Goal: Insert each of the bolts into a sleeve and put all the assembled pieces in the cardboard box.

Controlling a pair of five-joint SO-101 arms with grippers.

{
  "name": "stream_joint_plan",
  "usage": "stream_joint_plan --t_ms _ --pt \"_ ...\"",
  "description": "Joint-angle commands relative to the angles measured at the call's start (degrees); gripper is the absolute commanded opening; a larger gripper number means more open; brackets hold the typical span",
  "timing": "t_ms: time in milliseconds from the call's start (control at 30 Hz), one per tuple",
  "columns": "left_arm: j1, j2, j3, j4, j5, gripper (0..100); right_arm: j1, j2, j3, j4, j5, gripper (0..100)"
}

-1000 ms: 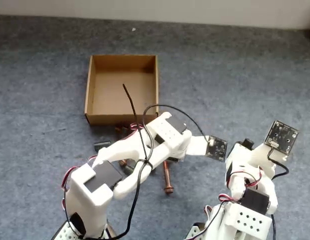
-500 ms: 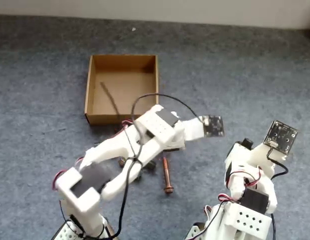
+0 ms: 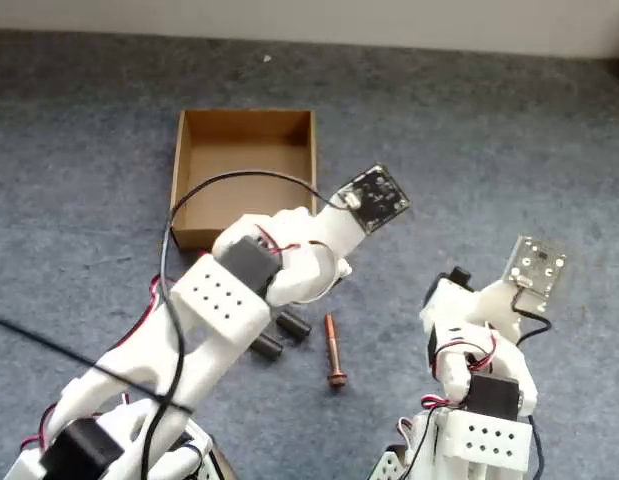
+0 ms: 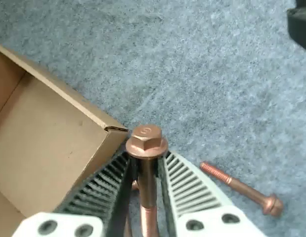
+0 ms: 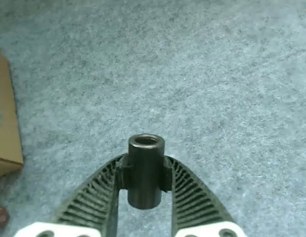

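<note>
- Left gripper (image 4: 146, 157) clamped on copper bolt (image 4: 147, 185), shank pinched just under hex head, beside cardboard box (image 4: 68, 101) corner.
- Right gripper (image 5: 144, 167) closed around black sleeve (image 5: 145, 173), bore facing outward.
- Second bolt (image 3: 334, 350) lies on carpet (image 3: 509, 150) near loose sleeve (image 3: 294, 323).
- Judgement: metal parts rigid, smooth, likely slippery. Grip mid-body and keep axes aligned.

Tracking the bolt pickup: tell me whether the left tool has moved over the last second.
Yes. The left tool, shut on a bolt, moved upward, ending beside the cardboard box's near right corner.
</note>
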Motion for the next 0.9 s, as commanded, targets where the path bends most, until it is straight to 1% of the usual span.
stream_joint_plan --t_ms 0,167,267,300,400,500,633,733,867 --pt "-0.75 -11.47 3.74 -0.35 7.82 1 -6.64 -0.92 -0.84 -0.84 -0.97 0.5" --pt "-0.84 -22.2 9.1 -0.35 15.74 1 -15.16 -0.92 -1.1 -1.19 -1.23 0.5" --pt "-2.95 -29.76 12.79 -0.62 16.97 1 -20.79 -3.12 -0.92 -1.27 -1.23 0.5" --pt "-3.65 -32.31 14.11 -1.85 16.97 1 -22.37 -4.53 -0.66 -1.27 -1.23 0.5" --pt "-7.16 -39.69 20.18 -7.82 17.05 1 -26.77 -10.24 -0.57 -3.65 -1.23 0.5" --pt "-9.89 -46.37 28.44 -16.97 17.58 1 -30.29 -16.75 4.0 -8.84 -1.23 0.5" --pt "-12.88 -54.73 37.93 -27.78 25.14 1 -36.35 -24.57 15.08 -17.1 -0.79 0.5" --pt "-15.08 -61.05 42.33 -32.18 29.98 1 -39.96 -23.43 22.55 -22.73 -0.7 0.5" --pt "-18.24 -69.49 45.85 -33.93 35.52 1 -43.65 -23.16 27.74 -28.62 0.09 0.5"
